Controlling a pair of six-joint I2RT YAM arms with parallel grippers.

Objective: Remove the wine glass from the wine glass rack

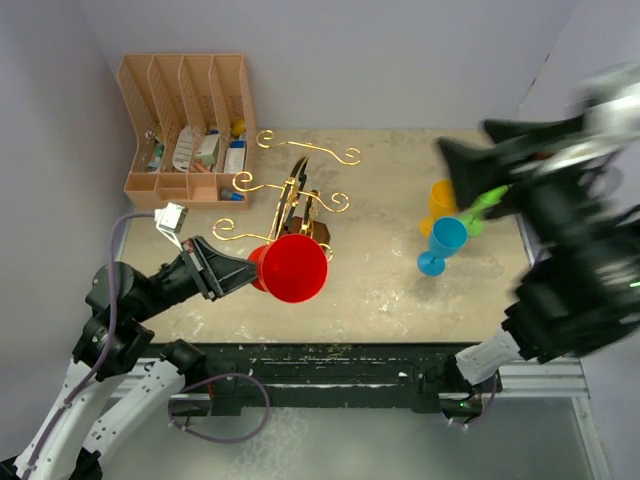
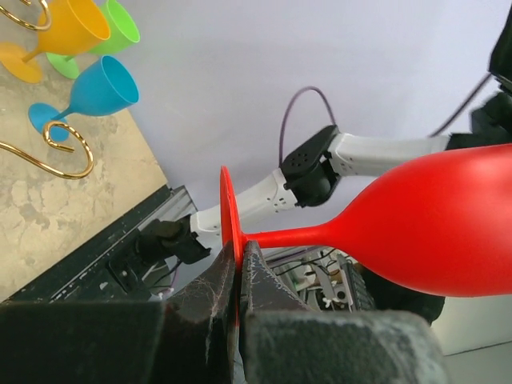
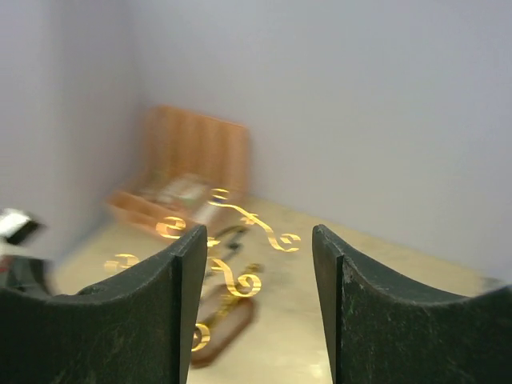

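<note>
My left gripper (image 1: 243,270) is shut on the round foot of a red wine glass (image 1: 295,268), which it holds in the air beside the near side of the rack, bowl pointing right. In the left wrist view the red foot sits edge-on between my gripper's (image 2: 238,254) fingers, and the stem and bowl of the glass (image 2: 448,232) stretch to the right. The wine glass rack (image 1: 296,195) has gold curled wire arms on a dark wooden base. It also shows, blurred, in the right wrist view (image 3: 232,272). My right gripper (image 3: 260,248) is open and empty, raised high at the right (image 1: 460,155).
A blue glass (image 1: 443,243), an orange glass (image 1: 440,203) and a green glass (image 1: 476,215) stand on the table at the right. A peach slotted organiser (image 1: 185,125) with small items stands at the back left. The table's front edge (image 1: 350,345) runs along the arm bases.
</note>
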